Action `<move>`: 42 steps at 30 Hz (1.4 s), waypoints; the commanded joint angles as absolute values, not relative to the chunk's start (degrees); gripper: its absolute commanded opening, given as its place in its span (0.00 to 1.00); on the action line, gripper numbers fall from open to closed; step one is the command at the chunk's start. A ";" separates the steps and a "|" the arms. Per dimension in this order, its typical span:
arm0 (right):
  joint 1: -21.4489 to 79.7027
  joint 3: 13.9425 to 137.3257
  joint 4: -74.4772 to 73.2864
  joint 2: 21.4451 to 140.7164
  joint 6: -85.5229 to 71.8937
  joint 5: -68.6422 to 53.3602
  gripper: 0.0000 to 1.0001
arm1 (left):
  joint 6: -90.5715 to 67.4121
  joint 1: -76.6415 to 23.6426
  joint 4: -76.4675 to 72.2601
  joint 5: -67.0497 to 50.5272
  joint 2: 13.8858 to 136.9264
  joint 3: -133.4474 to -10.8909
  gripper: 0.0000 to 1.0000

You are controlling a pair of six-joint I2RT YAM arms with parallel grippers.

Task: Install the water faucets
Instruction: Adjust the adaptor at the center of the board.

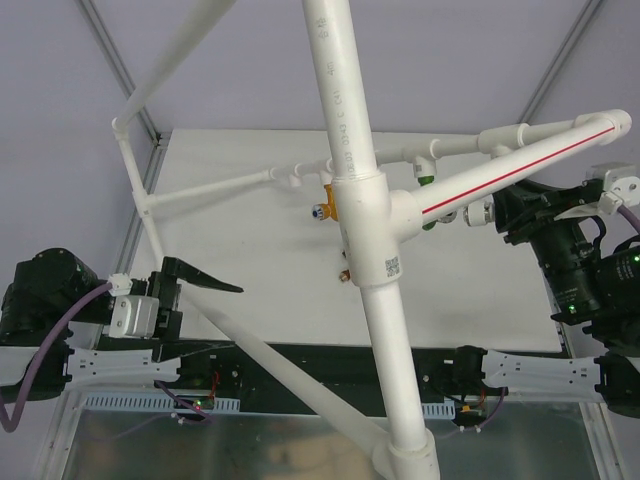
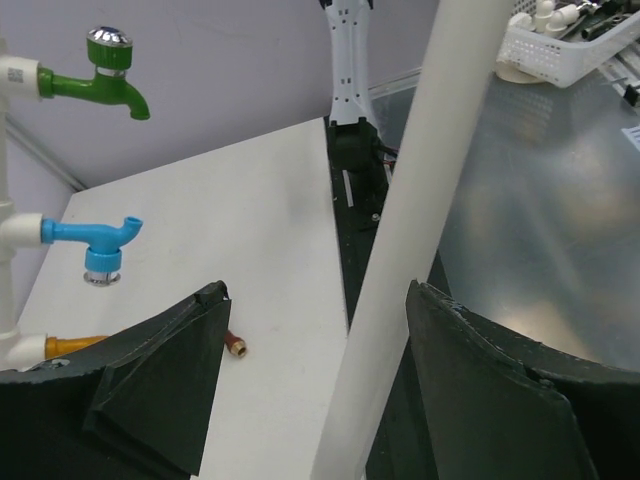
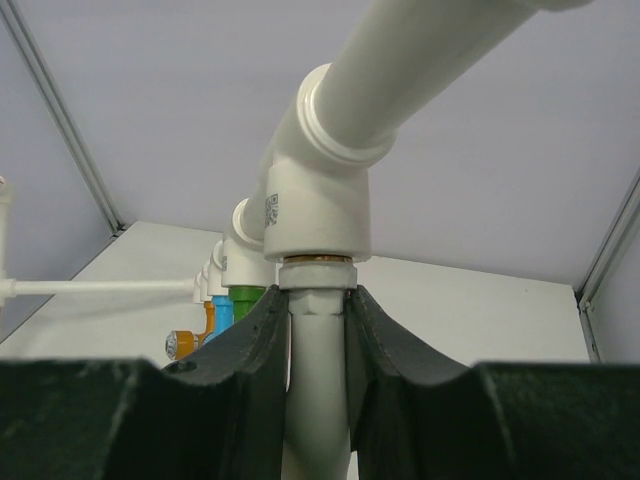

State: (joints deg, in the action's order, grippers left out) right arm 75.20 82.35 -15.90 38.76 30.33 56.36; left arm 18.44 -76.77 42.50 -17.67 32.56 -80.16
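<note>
Left end effector (image 2: pixel 315 292): open, holding nothing. A white pipe (image 2: pixel 420 200) runs between its fingers; contact cannot be determined. The left arm is raised at the near edge of the surface (image 2: pixel 200 200), with the end effector pointing to 3 o'clock in the top view.

Green faucet (image 2: pixel 110 75), blue faucet (image 2: pixel 95 240) and orange faucet (image 2: pixel 70 343): mounted on the frame's white fittings, at 8 to 10 o'clock in the left wrist view, well apart from the fingers. A brass piece (image 2: pixel 236 347) lies on the surface at 6 o'clock of them.

Right end effector (image 3: pixel 318 300): closed on a white stub (image 3: pixel 318 400) directly under a tee (image 3: pixel 315 215). The three faucets line up at its 9 o'clock. The right arm is raised, pointing to 9 o'clock in the top view.
</note>
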 commanded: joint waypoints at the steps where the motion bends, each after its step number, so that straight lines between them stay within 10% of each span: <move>1: 75.32 84.29 -1.41 37.62 33.05 52.47 0.00 | 16.35 -76.29 43.50 -22.85 31.90 -82.96 0.73; 20: 75.32 82.79 -1.84 36.83 31.82 53.09 0.00 | 14.15 -76.29 39.82 -17.33 37.35 -73.74 0.65; 31: 75.32 84.90 -4.57 37.18 29.62 52.65 0.00 | 15.64 -76.29 39.64 -11.61 40.60 -73.91 0.00; 35: 75.24 86.22 -5.36 37.44 29.36 51.95 0.00 | 15.12 -76.29 39.20 -9.68 42.62 -76.72 0.00; 42: 75.32 87.10 -8.17 36.83 29.00 47.56 0.41 | 14.15 -76.29 29.29 -1.59 42.98 -80.51 0.00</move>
